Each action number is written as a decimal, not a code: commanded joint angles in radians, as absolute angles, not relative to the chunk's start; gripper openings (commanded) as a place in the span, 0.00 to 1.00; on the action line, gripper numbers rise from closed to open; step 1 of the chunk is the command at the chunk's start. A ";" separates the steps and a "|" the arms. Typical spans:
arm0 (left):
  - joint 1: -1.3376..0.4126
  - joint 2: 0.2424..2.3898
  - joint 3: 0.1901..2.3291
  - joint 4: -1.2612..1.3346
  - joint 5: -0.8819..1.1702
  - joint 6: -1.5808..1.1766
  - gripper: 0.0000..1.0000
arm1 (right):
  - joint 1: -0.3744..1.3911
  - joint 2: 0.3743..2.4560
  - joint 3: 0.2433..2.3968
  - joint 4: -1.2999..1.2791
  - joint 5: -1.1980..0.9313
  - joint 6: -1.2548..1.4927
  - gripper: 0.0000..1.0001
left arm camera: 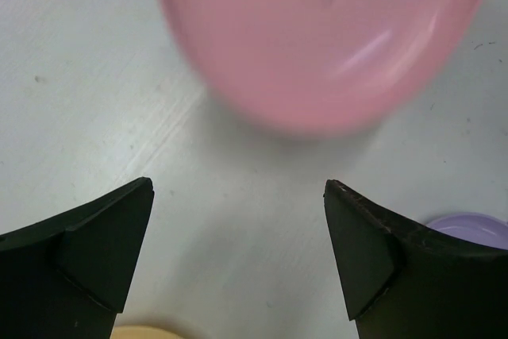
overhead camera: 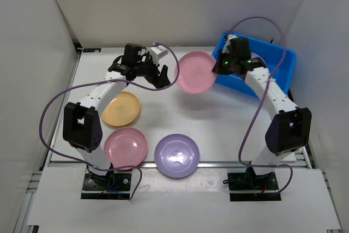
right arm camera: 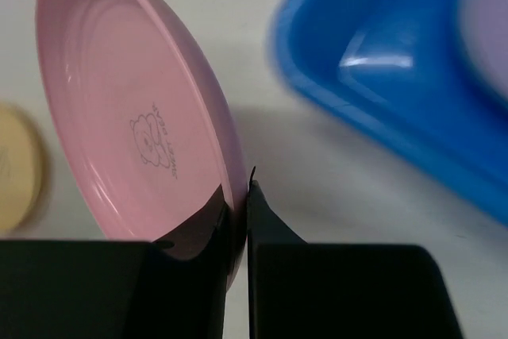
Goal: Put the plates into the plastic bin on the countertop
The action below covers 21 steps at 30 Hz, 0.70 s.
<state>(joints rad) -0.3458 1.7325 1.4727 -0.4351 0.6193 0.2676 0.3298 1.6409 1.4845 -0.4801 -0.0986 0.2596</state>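
Here, at the left of the white desk [overhead camera: 163,118], a yellow-orange plate [overhead camera: 121,108] is lying flat, and a flat pink plate [overhead camera: 125,147] is sitting just beside it, closer to the near edge. Farther back, the left claw [left arm camera: 238,196] is gaping wide and holding nothing, its fingers pointing at the lifted pink plate [overhead camera: 195,72] just ahead without touching it. A purple plate [overhead camera: 176,155] is resting flat near the front, between the two arm bases. The lifted pink plate is hanging tilted on edge above the desk, showing a faint bear print inside. The right claw [right arm camera: 240,196] is pinching its rim, jaws squeezed onto the thin edge. The bright blue plastic bin [overhead camera: 283,64] is standing at the far right of the desk, just right of the lifted plate, which is hanging outside it.
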 commanded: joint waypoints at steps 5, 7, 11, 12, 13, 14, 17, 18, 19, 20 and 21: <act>-0.383 1.562 1.278 -0.368 0.454 0.043 0.99 | -0.069 1.710 1.681 -0.534 0.126 0.549 0.00; -0.405 1.543 1.221 -0.377 0.424 -0.033 0.99 | -0.135 1.767 1.730 -0.573 0.123 0.595 0.00; -0.443 1.509 1.129 -0.428 0.387 -0.119 0.99 | -0.175 1.902 1.828 -0.583 0.202 0.681 0.00; -0.446 1.503 1.086 -0.442 0.393 -0.145 0.99 | -0.175 1.926 1.841 -0.580 0.221 0.699 0.00; -0.465 1.503 1.062 -0.448 0.400 -0.161 0.99 | -0.175 1.951 1.856 -0.577 0.239 0.712 0.00; -0.472 1.497 1.039 -0.451 0.402 -0.178 0.99 | -0.175 1.991 1.885 -0.571 0.251 0.724 0.00; -0.521 1.503 0.960 -0.448 0.430 -0.215 0.99 | -0.175 2.070 1.957 -0.568 0.276 0.767 0.00; -0.534 1.503 0.945 -0.448 0.430 -0.218 0.98 | -0.170 2.086 1.973 -0.565 0.276 0.773 0.00; -0.547 1.509 0.930 -0.454 0.414 -0.221 0.98 | -0.167 2.114 1.983 -0.571 0.294 0.785 0.00; -0.567 1.509 0.924 -0.460 0.408 -0.222 0.98 | -0.164 2.123 1.991 -0.571 0.316 0.795 0.04; -0.577 1.516 0.920 -0.466 0.408 -0.222 0.97 | -0.158 2.132 2.003 -0.574 0.337 0.819 0.05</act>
<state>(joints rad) -0.5472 1.5433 0.9222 -0.4622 0.4141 -0.1864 -0.1680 2.1395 1.9182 -0.5995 0.2520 0.7269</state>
